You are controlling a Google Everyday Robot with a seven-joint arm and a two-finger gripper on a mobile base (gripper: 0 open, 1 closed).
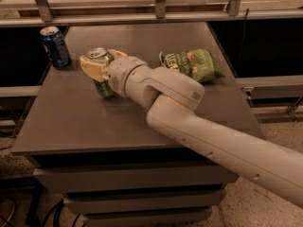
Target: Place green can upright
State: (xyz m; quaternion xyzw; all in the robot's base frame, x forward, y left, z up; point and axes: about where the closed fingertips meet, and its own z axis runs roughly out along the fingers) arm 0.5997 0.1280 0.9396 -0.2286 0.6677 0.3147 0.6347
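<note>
The end effector (98, 64) sits over the left rear part of the desk (71, 124), its pale fingers (91, 68) pinching the green can (105, 87) from either side. The can stands close to upright, silver top facing up and its base at or just above the desk surface; whether it truly rests there I cannot tell. I judge the task to be at its placing step: the next move calls for settling the base flat, spreading the fingers without nudging the can, and drawing back level so it does not tip. The dark blue can (55, 46) stands upright near the left rear corner, apart from the grasp. The green snack bag (191, 64) lies to the right, behind the thick white arm (213, 131). Neither blocks the release.
</note>
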